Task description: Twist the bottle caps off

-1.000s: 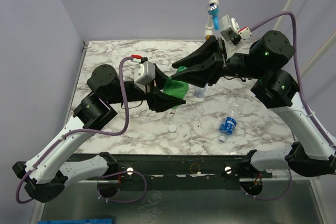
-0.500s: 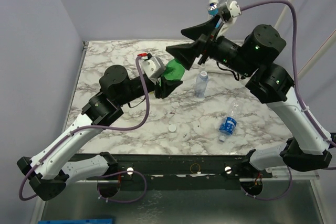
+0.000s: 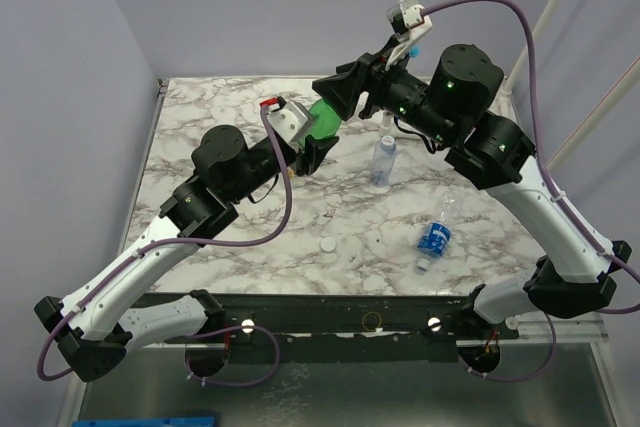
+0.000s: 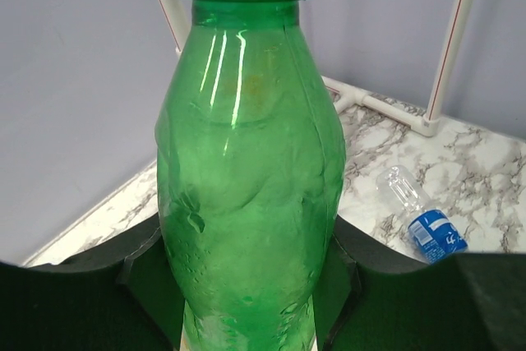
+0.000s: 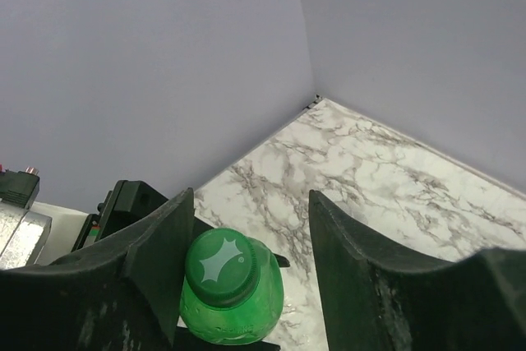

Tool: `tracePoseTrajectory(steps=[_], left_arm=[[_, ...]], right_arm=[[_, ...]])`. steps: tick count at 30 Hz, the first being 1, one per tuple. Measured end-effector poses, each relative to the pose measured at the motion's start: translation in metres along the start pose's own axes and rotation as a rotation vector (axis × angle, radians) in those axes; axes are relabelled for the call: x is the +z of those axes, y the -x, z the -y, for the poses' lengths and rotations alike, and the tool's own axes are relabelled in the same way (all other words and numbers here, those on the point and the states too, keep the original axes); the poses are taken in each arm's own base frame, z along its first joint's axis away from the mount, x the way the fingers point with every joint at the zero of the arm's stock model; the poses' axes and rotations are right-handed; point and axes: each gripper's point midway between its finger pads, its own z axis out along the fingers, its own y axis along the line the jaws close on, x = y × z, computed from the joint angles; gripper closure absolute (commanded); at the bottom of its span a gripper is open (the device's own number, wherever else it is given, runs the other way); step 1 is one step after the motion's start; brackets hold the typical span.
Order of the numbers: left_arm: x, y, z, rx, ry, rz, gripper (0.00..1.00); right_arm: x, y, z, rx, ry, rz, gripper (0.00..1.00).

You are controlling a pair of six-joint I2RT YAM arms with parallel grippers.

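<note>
Clamped low on the body of the green bottle (image 4: pixel 246 170) with left gripper (image 4: pixel 246 273), one dark finger pressed against each flank. Held clear of the marble table (image 3: pixel 200 107), over its far half.

Long axis upright in the left wrist view: neck and collar at the top, base down between the jaws. From above, seen leaning a little, cap end aimed up toward right gripper (image 5: pixel 251 203).

Spread wide at that gripper, a finger standing on either side of the green cap (image 5: pixel 220 265). Cap closer to the finger on the picture's left; contact with it not resolvable. Cap seated on the neck, star mark on top facing the right wrist camera.

Farther out:
- Small clear bottle upright on the table, just right of the grippers.
- Second small bottle (image 3: pixel 434 237) lying on its side nearer the front edge.
- Loose white cap (image 3: pixel 328 245) on the marble left of that, well apart.
</note>
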Motion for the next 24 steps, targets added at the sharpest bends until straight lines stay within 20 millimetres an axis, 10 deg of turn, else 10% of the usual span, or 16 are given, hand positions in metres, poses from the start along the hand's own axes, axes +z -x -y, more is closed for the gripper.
tracePoseTrajectory(steps=[8,14,24], left_arm=[[0.001,0.000,-0.003,0.000,0.019,0.003,1.00],[0.002,-0.001,-0.006,-0.002,0.033,-0.001,1.00],[0.000,0.003,0.000,-0.015,0.003,0.018,1.00]], right_arm=[[0.001,-0.003,-0.004,0.018,0.019,-0.010,0.40],[0.002,-0.008,-0.010,0.037,0.049,-0.020,0.92],[-0.003,-0.004,-0.026,0.009,0.147,-0.007,0.99]])
